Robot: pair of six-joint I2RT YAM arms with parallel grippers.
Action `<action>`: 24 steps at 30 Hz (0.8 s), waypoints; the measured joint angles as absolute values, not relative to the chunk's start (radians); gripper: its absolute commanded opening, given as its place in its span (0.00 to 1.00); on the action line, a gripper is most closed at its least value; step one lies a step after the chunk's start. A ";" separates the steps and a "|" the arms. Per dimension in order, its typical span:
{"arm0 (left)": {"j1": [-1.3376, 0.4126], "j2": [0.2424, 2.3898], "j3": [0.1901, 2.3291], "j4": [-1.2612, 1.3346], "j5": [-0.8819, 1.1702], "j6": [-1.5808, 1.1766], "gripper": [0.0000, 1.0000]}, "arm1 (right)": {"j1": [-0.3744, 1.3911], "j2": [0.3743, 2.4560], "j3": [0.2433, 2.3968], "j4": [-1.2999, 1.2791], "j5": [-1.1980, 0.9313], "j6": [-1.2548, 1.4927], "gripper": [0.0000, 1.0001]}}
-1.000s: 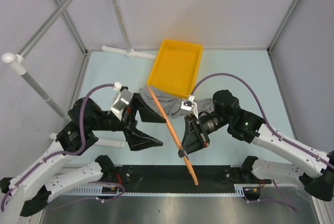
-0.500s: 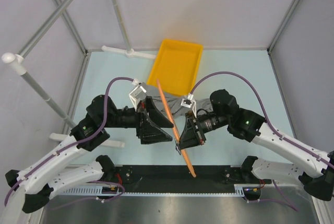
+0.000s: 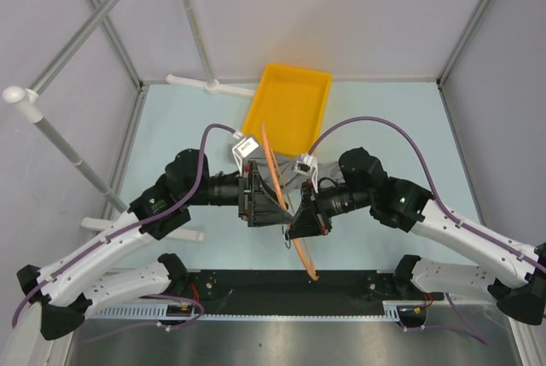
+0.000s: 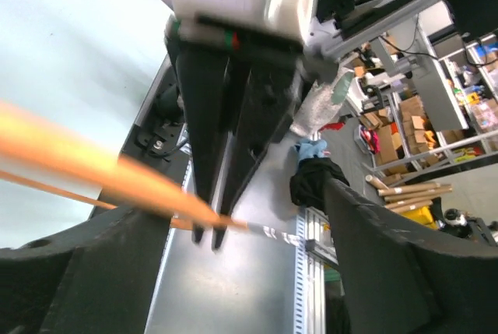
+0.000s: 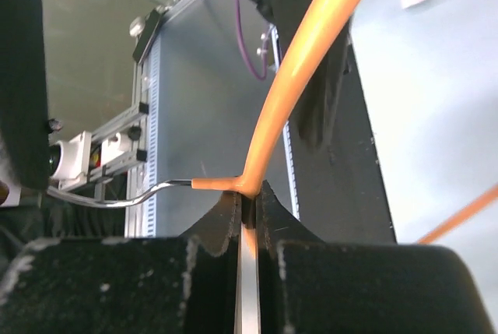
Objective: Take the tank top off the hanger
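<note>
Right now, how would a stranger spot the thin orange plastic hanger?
Find the yellow plastic tray at the far middle. Just nearer, the hanger slants toward the near edge, pinched by the right gripper. It is the only thin orange rod.

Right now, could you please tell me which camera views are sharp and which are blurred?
Top view: sharp and evenly lit. Left wrist view: the hanger is an out-of-focus orange smear near the lens. Right wrist view: the hanger is crisp where the right claw pinches it.
</note>
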State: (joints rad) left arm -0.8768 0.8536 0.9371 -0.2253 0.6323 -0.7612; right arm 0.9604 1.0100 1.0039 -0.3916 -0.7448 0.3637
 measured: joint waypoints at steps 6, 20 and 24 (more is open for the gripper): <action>-0.860 0.921 0.937 -0.179 0.628 -0.800 0.41 | 1.021 1.028 1.004 -0.398 -0.748 0.341 0.00; -0.694 0.794 0.804 -0.069 0.434 -1.055 0.00 | 1.046 0.781 0.855 -0.429 -0.440 0.340 1.00; -0.661 0.719 0.733 -0.062 0.258 -1.250 0.00 | 1.100 0.650 0.732 -0.437 -0.203 0.335 1.00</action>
